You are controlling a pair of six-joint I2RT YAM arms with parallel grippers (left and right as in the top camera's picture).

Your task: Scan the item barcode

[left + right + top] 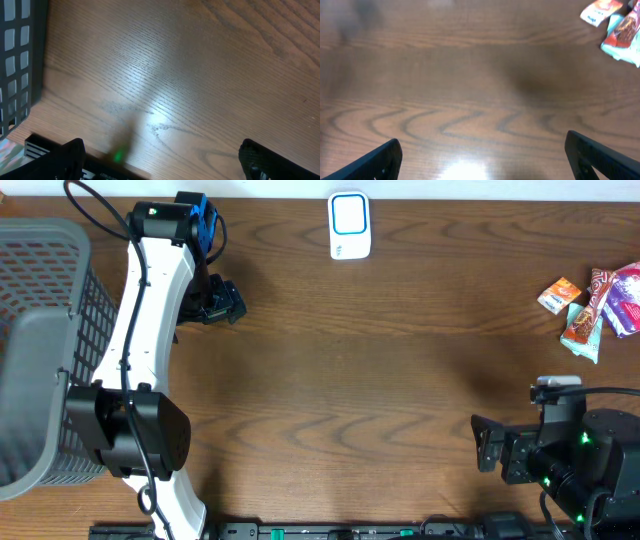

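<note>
The items are a small heap of snack packets (592,305) at the far right of the table, among them an orange-and-white pack (559,294); they also show in the top right corner of the right wrist view as packets (619,25). A white barcode scanner (349,225) with a blue-framed window stands at the back middle. My left gripper (222,302) (162,160) is open over bare wood at the back left, holding nothing. My right gripper (481,444) (482,157) is open near the front right, well short of the packets, with only wood between its fingers.
A grey mesh basket (40,350) fills the left edge; its wall (20,60) shows beside the left gripper. A black rail (330,530) with green lights runs along the table's front edge.
</note>
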